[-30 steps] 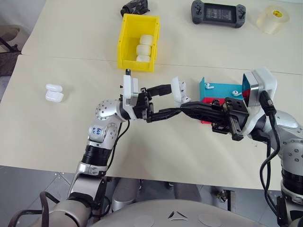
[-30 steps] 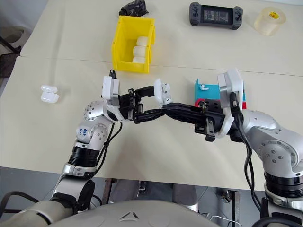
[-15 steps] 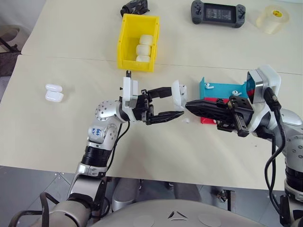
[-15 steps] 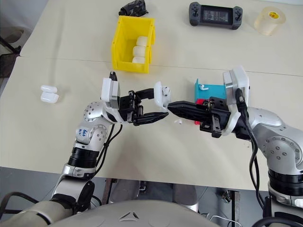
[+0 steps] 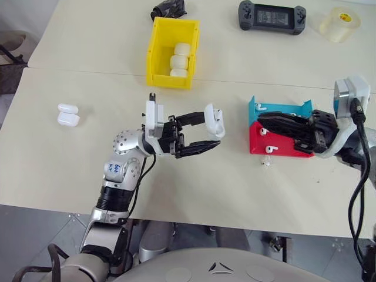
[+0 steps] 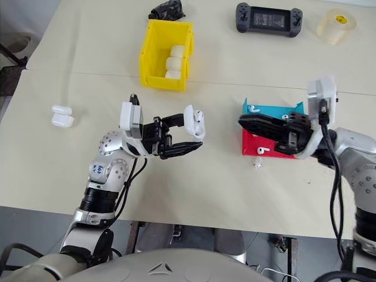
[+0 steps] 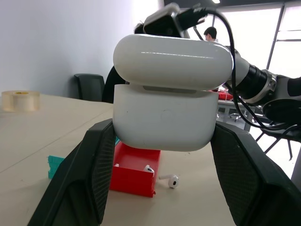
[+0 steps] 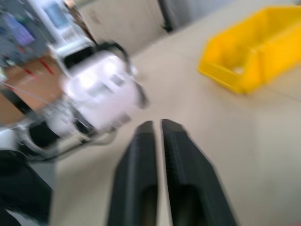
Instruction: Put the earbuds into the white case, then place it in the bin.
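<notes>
The left hand (image 5: 197,132) is clamped on the white case (image 5: 214,121), holding it above the middle of the tabletop (image 5: 88,164) with its lid flipped up, one earbud (image 6: 200,116) showing at its open mouth. Across the gap the right hand (image 5: 267,122) hovers over the stacked teal tray (image 5: 281,108) and red tray (image 5: 282,147) toward the right edge; its two fingers stand nearly together with only a thin slit between them, and nothing is seen in them. Loose earbuds lie in the teal tray, others (image 5: 264,133) in the red, and one more (image 5: 267,157) sits on the tabletop just in front of the red tray. The bin (image 5: 172,51) stands toward the far edge with three white cases (image 5: 180,60) stacked inside, and one further case rests open near the left edge. Judging from this, the task is partway: several cases are binned, the held case seems to need its second earbud, then closing and dropping in the bin. Against a second ago, the right hand has pulled away from the case, where its fingertips met the left hand's, back over the trays, and the left hand has kept its grip and hardly shifted. An earbud now lies on the tabletop where none showed then, possibly dropped.
</notes>
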